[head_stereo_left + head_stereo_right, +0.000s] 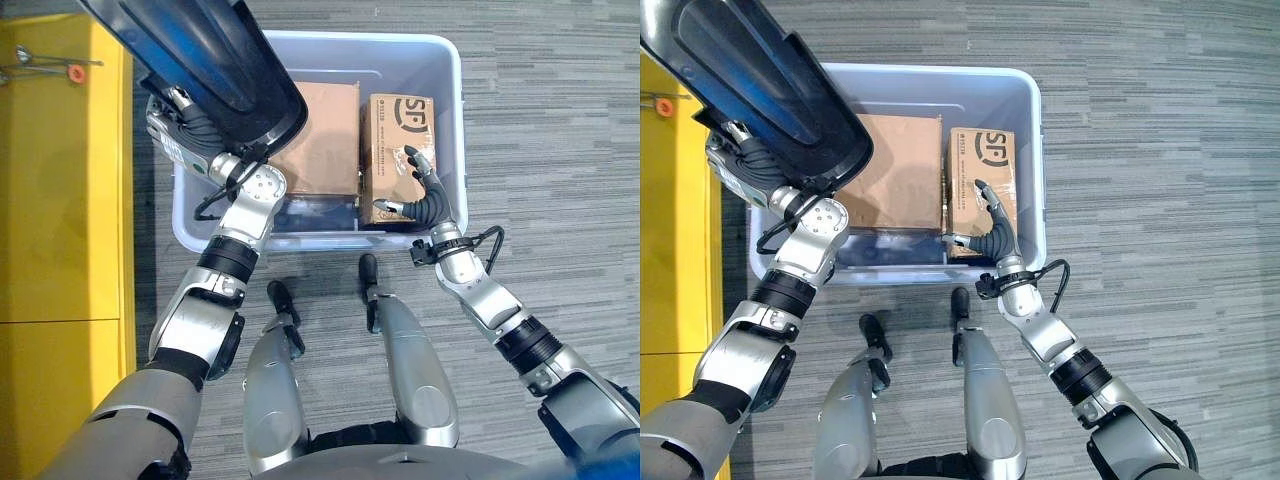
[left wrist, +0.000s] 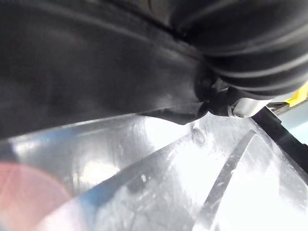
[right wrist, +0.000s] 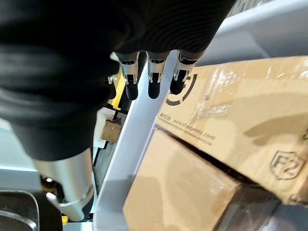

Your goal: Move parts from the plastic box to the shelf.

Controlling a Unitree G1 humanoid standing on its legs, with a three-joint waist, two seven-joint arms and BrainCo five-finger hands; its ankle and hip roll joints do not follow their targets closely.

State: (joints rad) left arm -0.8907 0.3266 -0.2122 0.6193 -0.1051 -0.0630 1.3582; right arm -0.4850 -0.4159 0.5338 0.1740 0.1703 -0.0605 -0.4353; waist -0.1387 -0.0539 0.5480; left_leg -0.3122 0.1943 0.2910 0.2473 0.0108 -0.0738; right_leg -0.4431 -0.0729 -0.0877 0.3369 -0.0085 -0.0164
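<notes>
While beside it in the plastic box (image 1: pixel 452 90), right hand (image 1: pixel 428 196) fingers spread over printed carton (image 1: pixel 398 125).

right hand (image 3: pixel 72 72) fingers (image 3: pixel 155 77) relaxed over taped cardboard box (image 3: pixel 250 115); plastic box wall (image 3: pixel 130 149)

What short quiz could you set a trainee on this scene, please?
1. True or false: the plastic box is empty.
2. How many cardboard cartons lie in it?
3. The right hand reaches over the carton on the robot's: A, left; B, right.
Key: 1 false. 2 two, a plain carton and a printed carton. 3 B, the printed carton.
</notes>
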